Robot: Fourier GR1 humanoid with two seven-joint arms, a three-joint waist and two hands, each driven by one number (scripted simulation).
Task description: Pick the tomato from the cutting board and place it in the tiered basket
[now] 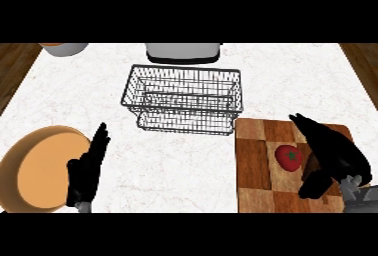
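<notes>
The right hand (332, 155) is hovering over the cutting board (255, 165) with fingers extended and thumb spread apart, holding nothing, just beside the tomato (289, 157) lying on the board. The left hand (88, 167) is resting open near the wooden plate (37, 175), fingers straight. The tiered basket (183, 97) is standing behind.

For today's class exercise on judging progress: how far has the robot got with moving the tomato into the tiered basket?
Nothing is finished yet: the tomato lies on the cutting board. In hand: the right hand is open beside it, not gripping. Left to do: grasp, lift, and place it in the tiered basket. The left hand rests open by a plate.
</notes>
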